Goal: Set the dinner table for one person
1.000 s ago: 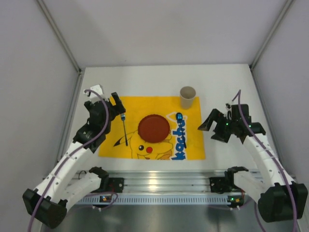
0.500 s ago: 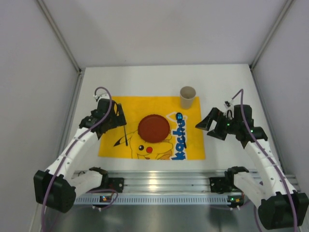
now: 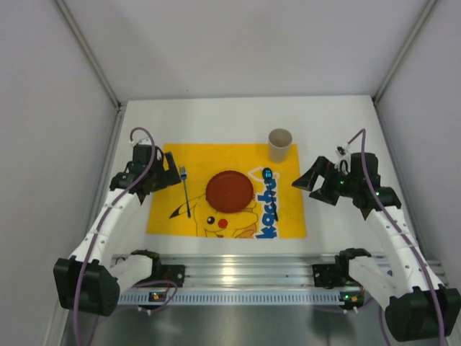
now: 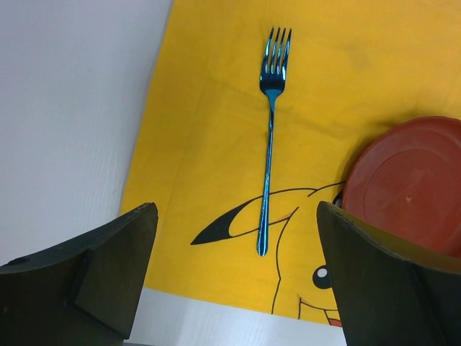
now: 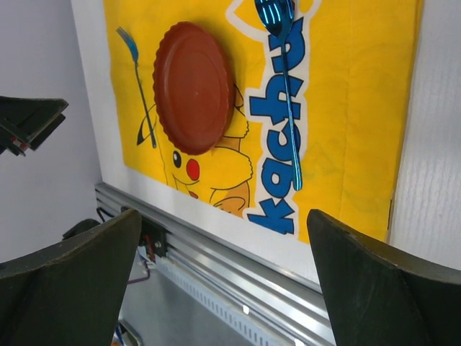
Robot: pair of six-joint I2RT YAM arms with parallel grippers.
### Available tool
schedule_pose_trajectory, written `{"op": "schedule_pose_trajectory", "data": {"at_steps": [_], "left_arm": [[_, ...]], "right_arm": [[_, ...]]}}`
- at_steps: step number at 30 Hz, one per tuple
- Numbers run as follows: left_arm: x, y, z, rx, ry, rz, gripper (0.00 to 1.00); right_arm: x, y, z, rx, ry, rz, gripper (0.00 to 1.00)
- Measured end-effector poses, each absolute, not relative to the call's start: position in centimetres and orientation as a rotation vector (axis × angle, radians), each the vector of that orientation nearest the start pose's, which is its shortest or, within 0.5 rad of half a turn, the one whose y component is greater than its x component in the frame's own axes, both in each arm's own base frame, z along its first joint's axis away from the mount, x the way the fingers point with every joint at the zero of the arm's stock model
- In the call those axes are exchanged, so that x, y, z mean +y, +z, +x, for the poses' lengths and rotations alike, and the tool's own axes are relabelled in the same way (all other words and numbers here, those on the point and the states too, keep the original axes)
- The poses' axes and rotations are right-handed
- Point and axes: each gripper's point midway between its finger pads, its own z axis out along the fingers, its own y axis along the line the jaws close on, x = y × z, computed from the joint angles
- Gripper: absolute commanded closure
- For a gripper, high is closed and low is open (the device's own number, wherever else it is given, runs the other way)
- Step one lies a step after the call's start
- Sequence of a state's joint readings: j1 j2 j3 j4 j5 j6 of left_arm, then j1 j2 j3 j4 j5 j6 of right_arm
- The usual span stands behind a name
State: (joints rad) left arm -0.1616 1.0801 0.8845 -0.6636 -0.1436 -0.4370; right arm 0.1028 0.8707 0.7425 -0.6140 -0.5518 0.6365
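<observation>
Both spread wide, left gripper and right gripper hover above opposite sides of the dinner table.

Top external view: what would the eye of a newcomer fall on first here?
The bright yellow Pikachu mat in the middle of the white table catches the eye first. On it lies a dark red plate, with a blue fork to its left and a blue spoon to its right, on the lettering. A beige cup stands at the mat's far right corner.
</observation>
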Motion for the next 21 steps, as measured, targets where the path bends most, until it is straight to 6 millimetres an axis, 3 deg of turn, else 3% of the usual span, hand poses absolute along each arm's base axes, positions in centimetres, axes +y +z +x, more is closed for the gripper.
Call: {"op": "schedule_pose_trajectory", "data": {"at_steps": [14, 21], "left_arm": [[-3.4, 14.5, 28.7, 2.327, -0.099, -0.372, 0.03], [-3.6, 14.5, 29.0, 2.314, -0.11, -0.37, 0.04]], "right_arm": [[13.7, 21.5, 22.2, 2.269, 1.007, 0.277, 0.0], [13.7, 21.9, 21.9, 2.269, 1.002, 0.254, 0.0]]}}
